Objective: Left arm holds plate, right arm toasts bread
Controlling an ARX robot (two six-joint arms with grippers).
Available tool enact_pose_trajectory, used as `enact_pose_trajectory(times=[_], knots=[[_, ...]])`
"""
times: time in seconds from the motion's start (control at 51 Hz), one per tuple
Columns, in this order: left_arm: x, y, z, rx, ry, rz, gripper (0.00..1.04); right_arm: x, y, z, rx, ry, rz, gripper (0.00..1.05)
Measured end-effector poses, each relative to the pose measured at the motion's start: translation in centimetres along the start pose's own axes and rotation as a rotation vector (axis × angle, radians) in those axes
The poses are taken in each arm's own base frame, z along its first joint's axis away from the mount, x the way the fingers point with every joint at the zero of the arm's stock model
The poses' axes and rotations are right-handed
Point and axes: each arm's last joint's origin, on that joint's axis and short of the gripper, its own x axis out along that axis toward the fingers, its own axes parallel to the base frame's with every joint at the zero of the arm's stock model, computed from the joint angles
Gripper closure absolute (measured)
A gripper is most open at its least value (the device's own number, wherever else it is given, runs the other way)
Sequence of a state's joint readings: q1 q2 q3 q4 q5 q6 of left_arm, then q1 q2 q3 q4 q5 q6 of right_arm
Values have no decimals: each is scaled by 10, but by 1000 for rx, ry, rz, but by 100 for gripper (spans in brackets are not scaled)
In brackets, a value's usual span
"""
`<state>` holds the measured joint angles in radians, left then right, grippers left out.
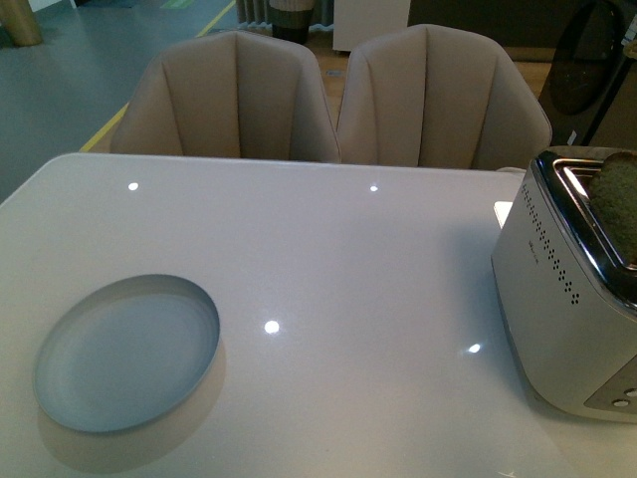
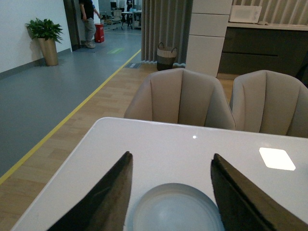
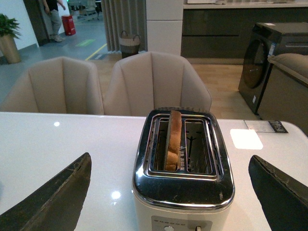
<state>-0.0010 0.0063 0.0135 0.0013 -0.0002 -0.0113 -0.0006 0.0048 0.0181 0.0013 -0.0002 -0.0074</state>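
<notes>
The pale blue-grey plate (image 1: 127,354) lies empty on the white table at the front left. In the left wrist view the plate (image 2: 175,209) sits just below and between the jaws of my open left gripper (image 2: 171,155), not touched. The bread (image 3: 173,139) stands upright in one slot of the silver toaster (image 3: 183,187), its rounded top sticking out. My open right gripper (image 3: 169,159) is spread wide on either side of the toaster, clear of it. In the front view the toaster (image 1: 567,299) stands at the right edge with the bread (image 1: 617,204) in it. Neither arm shows in the front view.
Two beige chairs (image 1: 239,100) (image 1: 443,100) stand behind the table's far edge. The toaster's second slot (image 3: 198,144) is empty, and its lever and button (image 3: 196,228) face my right gripper. A dark washing machine (image 3: 262,62) stands beyond the table.
</notes>
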Motion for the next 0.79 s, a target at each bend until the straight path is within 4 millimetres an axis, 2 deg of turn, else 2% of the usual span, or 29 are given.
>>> enact_pose_trajectory(times=[0.275,0.785], knots=[[0,0,0,0,0,0,6,0,0,0,0,0,0,9],[0,0,0,2,0,0,7,0,0,0,0,0,0,9]])
